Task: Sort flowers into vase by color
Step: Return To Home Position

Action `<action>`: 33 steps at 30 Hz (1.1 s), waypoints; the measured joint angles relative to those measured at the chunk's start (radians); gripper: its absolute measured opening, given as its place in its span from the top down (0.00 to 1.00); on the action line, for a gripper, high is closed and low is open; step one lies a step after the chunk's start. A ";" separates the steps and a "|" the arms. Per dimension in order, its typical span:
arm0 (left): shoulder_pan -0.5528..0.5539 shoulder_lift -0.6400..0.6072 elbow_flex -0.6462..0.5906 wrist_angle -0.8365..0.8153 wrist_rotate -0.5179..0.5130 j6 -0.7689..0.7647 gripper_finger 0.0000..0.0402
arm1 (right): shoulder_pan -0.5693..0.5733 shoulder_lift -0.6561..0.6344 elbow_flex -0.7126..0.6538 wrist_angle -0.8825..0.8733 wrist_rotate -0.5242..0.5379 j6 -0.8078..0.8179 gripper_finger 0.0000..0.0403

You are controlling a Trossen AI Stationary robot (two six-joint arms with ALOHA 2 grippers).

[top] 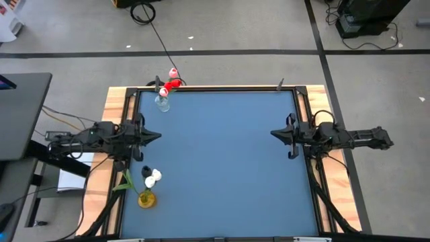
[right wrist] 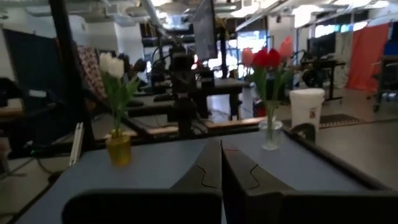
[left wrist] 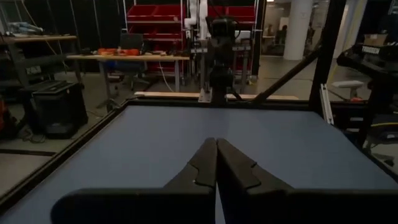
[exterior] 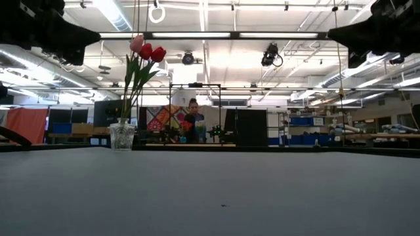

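Note:
A clear glass vase (top: 161,102) stands at the table's far left corner with red flowers (top: 175,84) and a pink one (top: 173,72) in it, their stems in the vase (exterior: 122,136). A yellow vase (top: 146,199) stands at the near left and holds white flowers (top: 155,177) and a dark one (top: 147,169); the right wrist view shows it too (right wrist: 118,149). My left gripper (left wrist: 216,146) is shut at the table's left edge, between the two vases. My right gripper (right wrist: 221,148) is shut at the right edge. Neither holds anything.
The blue table top (top: 222,168) lies between the arms, inside a dark frame with wooden side boards (top: 117,101). A person (exterior: 193,119) sits far behind the table. A white bin (right wrist: 308,107) stands on the floor beyond the table's far edge.

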 joint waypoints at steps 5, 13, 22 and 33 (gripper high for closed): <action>0.000 0.000 -0.032 0.020 0.000 -0.011 0.97 | 0.000 0.000 -0.063 0.080 -0.019 0.007 1.00; 0.000 -0.001 -0.077 0.054 0.000 -0.002 0.97 | 0.000 -0.044 -0.082 0.076 -0.019 -0.041 1.00; 0.002 0.000 -0.086 0.054 0.000 0.013 0.97 | 0.000 -0.123 -0.082 -0.056 -0.019 -0.066 1.00; 0.002 0.001 -0.208 0.271 0.000 0.006 0.97 | 0.000 -0.126 -0.094 -0.046 -0.022 -0.070 1.00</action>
